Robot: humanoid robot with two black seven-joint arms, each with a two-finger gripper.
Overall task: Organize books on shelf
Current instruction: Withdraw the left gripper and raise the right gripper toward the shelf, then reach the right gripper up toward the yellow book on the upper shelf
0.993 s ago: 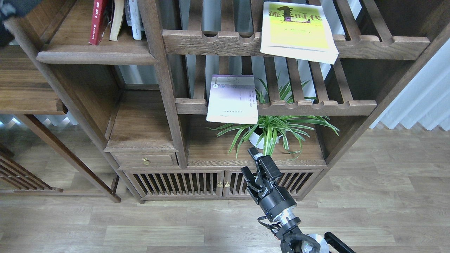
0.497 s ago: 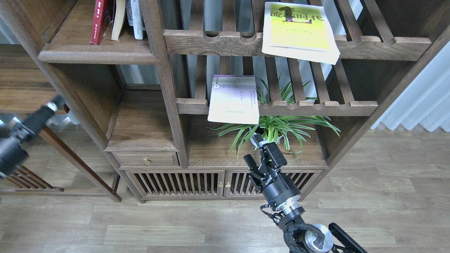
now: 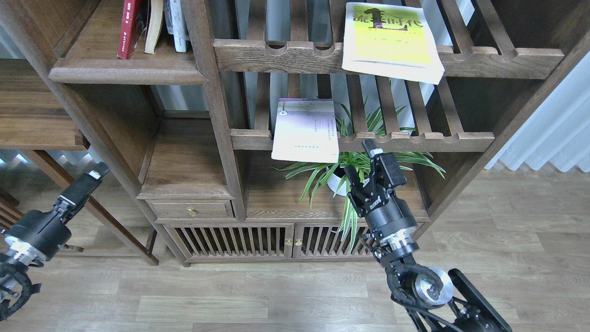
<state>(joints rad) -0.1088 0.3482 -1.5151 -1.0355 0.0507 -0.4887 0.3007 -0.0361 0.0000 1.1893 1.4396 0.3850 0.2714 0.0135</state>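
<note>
A dark red book [image 3: 130,27] stands upright on the solid shelf [image 3: 124,73] at the top left, next to a tan book and a white one. A yellow-green book [image 3: 389,41] lies flat on the upper slatted rack, overhanging its front rail. On the lower rack lies a pale lavender book [image 3: 306,133], also overhanging. My right gripper [image 3: 359,159] is open and empty in front of the plant, just below and to the right of the lavender book. My left gripper [image 3: 87,182] hangs low at the left, away from all books, its fingers seen edge-on.
A spider plant [image 3: 392,161] in a white pot [image 3: 334,182] stands under the lower rack, right behind my right gripper. Below are a small drawer [image 3: 190,210] and slatted cabinet doors [image 3: 230,240]. A wooden side table [image 3: 32,115] stands at the left.
My right gripper rose and moved right, up to the plant below the lower rack. My left arm swung down from the top left to the lower left. The books did not move.
</note>
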